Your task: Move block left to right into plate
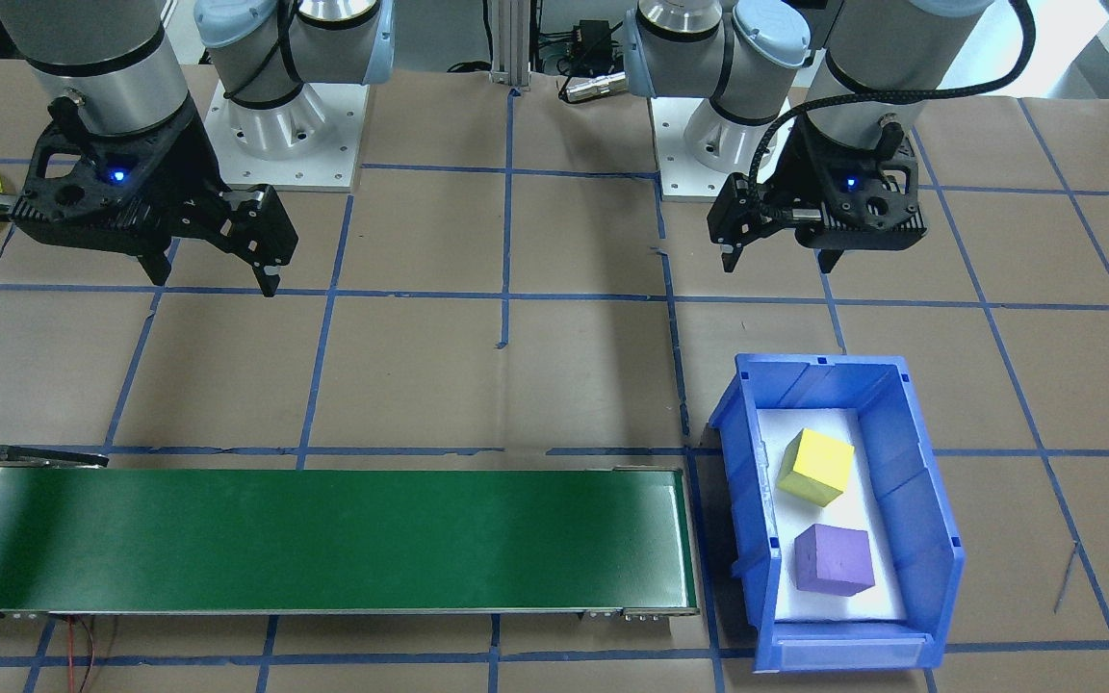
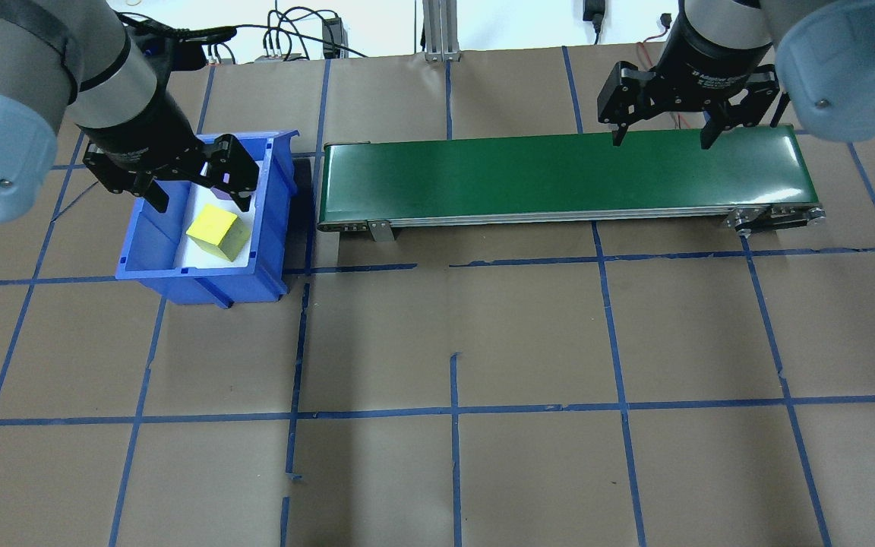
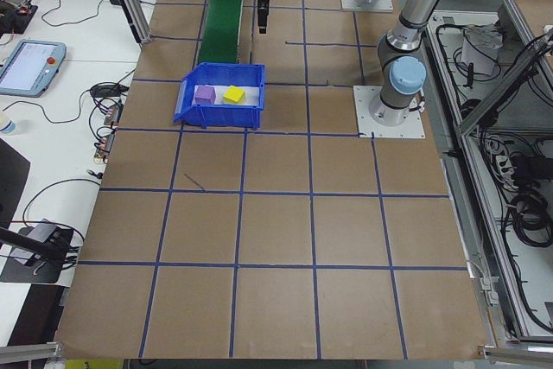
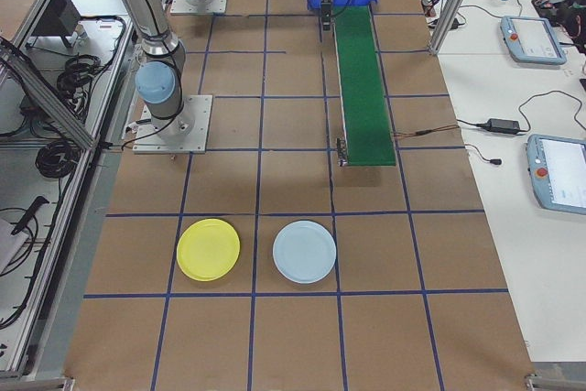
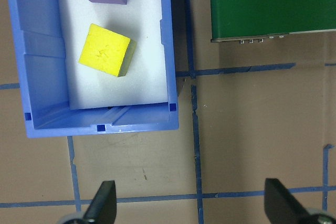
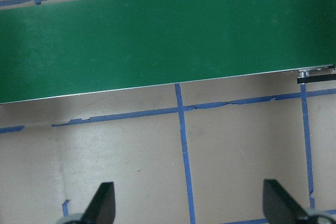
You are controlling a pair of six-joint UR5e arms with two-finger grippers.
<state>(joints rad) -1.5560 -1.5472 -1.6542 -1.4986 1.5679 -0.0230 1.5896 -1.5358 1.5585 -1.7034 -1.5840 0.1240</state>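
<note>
Both grippers empty, fingers spread wide — left gripper (image 1: 784,260) near the blue bin (image 1: 920,481) holding 2 blocks, yellow block (image 1: 815,467) nearest; right gripper (image 1: 213,279) waits at the conveyor's (image 1: 323,539) far end — toward the yellow plate (image 4: 209,249).

The surface (image 1: 554,385) is covered in brown paper with a grid of blue tape lines.

A long green conveyor (image 1: 323,539) lies along the lower left of the front-facing view. Red and black wires (image 1: 83,654) run from its lower left corner.

A blue bin (image 1: 915,481) with a white liner sits at the lower right of that view, just beside the conveyor's right end and apart from it.

A pale blue plate (image 4: 305,252) lies at lower centre of the exterior right view.

Side benches at the edges of both side views hold tablets (image 4: 561,186), cables and a power brick (image 4: 504,124).
</note>
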